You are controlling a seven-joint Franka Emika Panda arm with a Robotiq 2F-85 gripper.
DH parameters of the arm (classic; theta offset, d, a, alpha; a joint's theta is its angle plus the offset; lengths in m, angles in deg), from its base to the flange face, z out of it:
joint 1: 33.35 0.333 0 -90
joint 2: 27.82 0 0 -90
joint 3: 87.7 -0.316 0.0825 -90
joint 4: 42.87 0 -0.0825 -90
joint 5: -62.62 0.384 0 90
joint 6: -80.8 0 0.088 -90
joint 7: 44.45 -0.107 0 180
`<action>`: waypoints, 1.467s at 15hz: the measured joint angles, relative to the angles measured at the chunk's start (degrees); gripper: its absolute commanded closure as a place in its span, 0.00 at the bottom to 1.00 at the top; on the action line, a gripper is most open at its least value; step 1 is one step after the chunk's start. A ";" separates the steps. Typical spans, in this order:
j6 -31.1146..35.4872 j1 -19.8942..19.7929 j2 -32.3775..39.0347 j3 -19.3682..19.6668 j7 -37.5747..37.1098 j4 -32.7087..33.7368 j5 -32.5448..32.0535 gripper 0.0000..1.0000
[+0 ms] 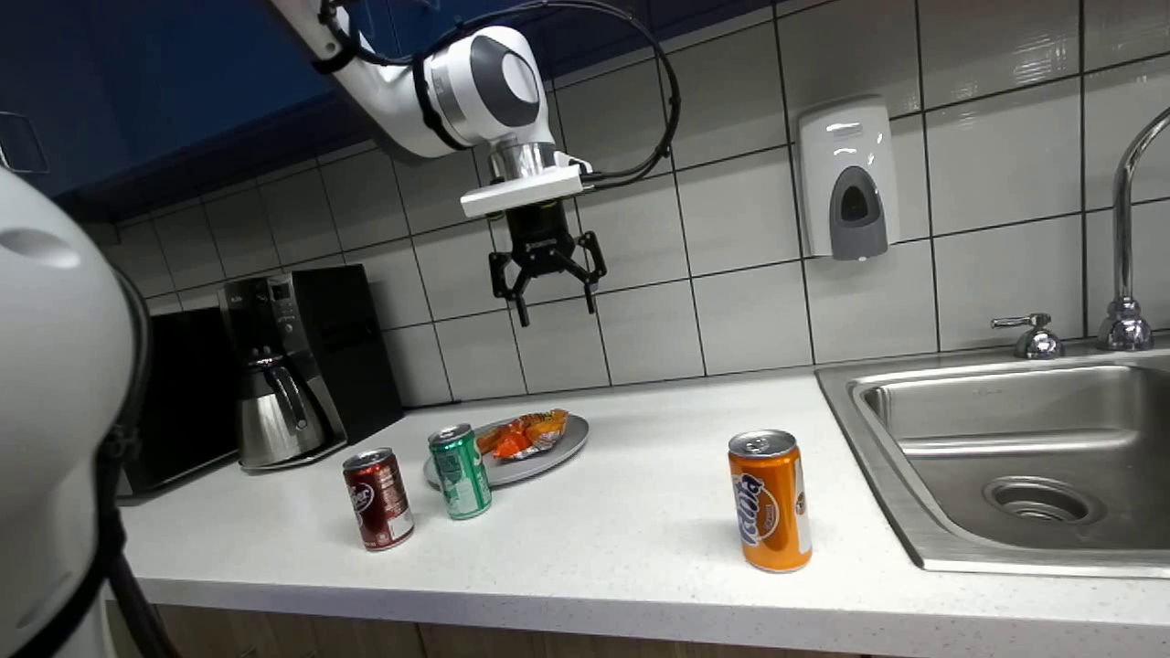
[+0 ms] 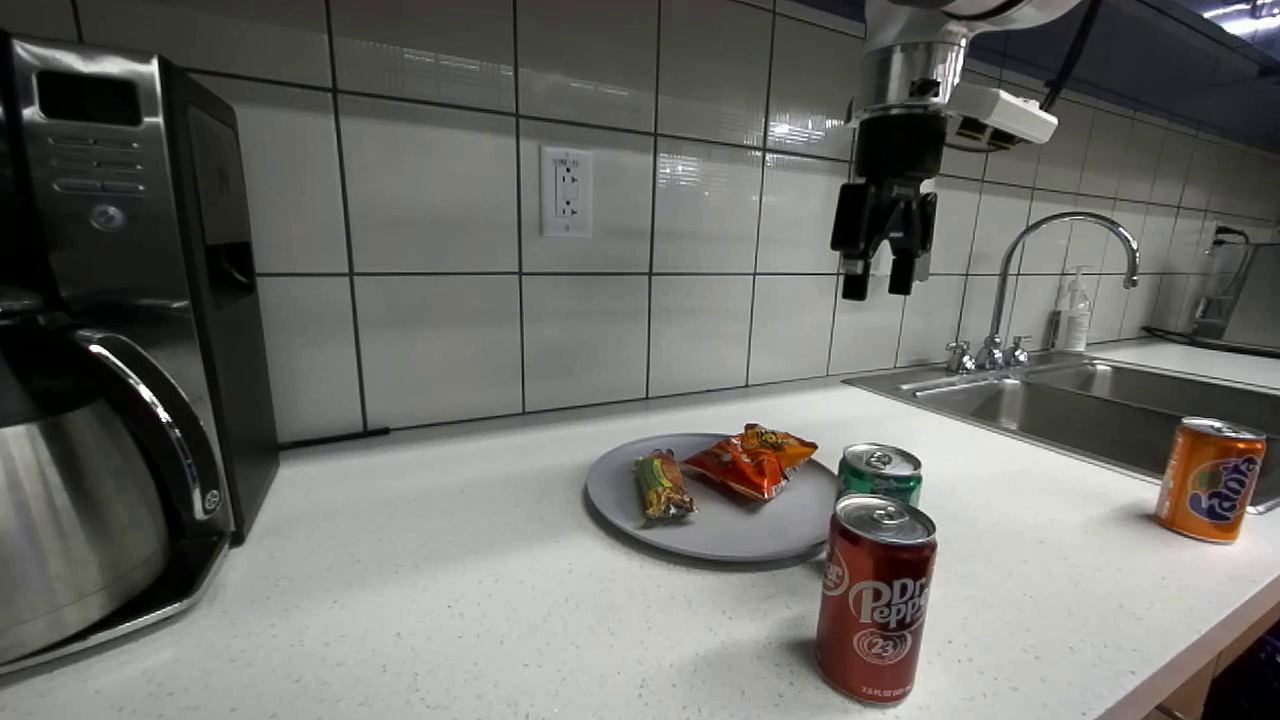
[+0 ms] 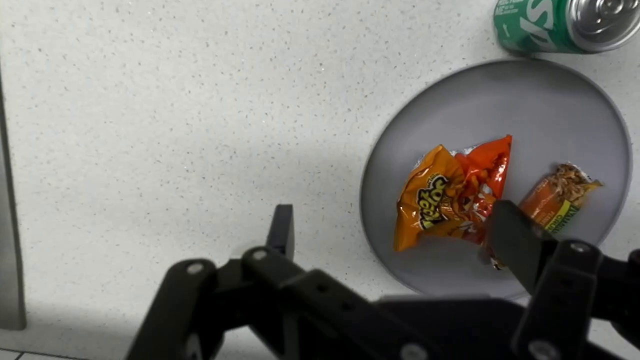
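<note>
My gripper (image 1: 558, 309) hangs high above the counter, fingers down, apart and holding nothing; it also shows in an exterior view (image 2: 879, 280) and the wrist view (image 3: 397, 215). Below it lies a grey plate (image 3: 540, 100) with an orange Cheetos bag (image 3: 445, 200) and a small wrapped snack bar (image 3: 550, 205). One finger hides part of both. A green can (image 3: 535, 25) stands beside the plate, partly hidden in an exterior view (image 2: 880, 465) behind a dark red Dr Pepper can (image 2: 877, 600). An orange Fanta can (image 1: 771, 503) stands apart, nearer the sink. All cans are upright.
A coffee maker with a steel carafe (image 1: 281, 425) stands at the opposite end from the metal sink (image 1: 877, 466). A tall faucet (image 1: 1124, 210) rises behind the sink. A soap dispenser (image 1: 850, 178) hangs on the tiled wall. Blue cabinets (image 1: 183, 73) hang overhead.
</note>
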 measured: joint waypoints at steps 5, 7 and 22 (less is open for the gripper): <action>0.00 0.61 2.16 -2.55 -4.36 2.03 -0.01 0.00; 0.00 1.34 2.91 -3.51 -6.42 2.58 0.01 0.00; 2.62 5.36 13.48 -7.29 -12.74 10.57 0.04 0.00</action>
